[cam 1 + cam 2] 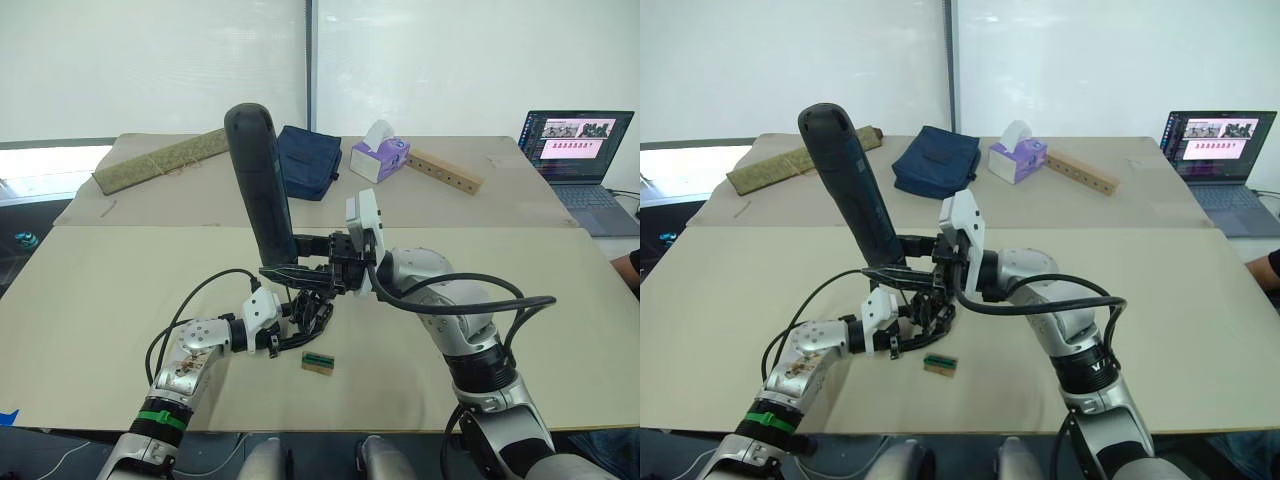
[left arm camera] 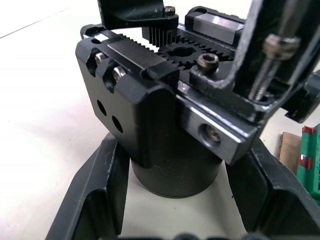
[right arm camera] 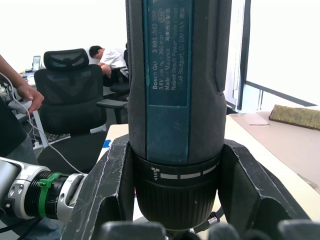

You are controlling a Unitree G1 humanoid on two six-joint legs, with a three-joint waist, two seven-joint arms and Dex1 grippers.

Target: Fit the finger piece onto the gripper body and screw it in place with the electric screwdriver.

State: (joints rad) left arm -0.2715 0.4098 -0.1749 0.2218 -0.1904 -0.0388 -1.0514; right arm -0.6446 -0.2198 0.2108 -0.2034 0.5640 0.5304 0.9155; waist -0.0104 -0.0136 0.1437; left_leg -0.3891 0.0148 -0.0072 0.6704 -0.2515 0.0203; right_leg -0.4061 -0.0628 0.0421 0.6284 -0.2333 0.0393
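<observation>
On the table, the black gripper body point(image 2: 165, 130) stands on its round base, and my left gripper point(image 1: 297, 318) is shut on that base, with fingers point(image 2: 95, 200) on either side. Its toothed racks and gear show on top. The finger piece point(image 2: 243, 60) rests on the frame, one screw beside it. My right gripper point(image 1: 300, 262) is shut on the electric screwdriver point(image 1: 260, 180), which leans back to the left. Its metal bit point(image 2: 272, 55) points down along the finger piece. The wrist view shows the screwdriver's collar point(image 3: 177, 185) clamped between my right fingers point(image 3: 107, 195).
A small green-and-tan block point(image 1: 318, 363) lies just in front of the gripper body. At the back are a rolled mat point(image 1: 165, 160), a blue pouch point(image 1: 305, 160), a tissue box point(image 1: 378, 155), a wooden bar with holes point(image 1: 443, 170) and a laptop point(image 1: 575, 140). A person's hand point(image 3: 27, 92) shows in front of office chairs.
</observation>
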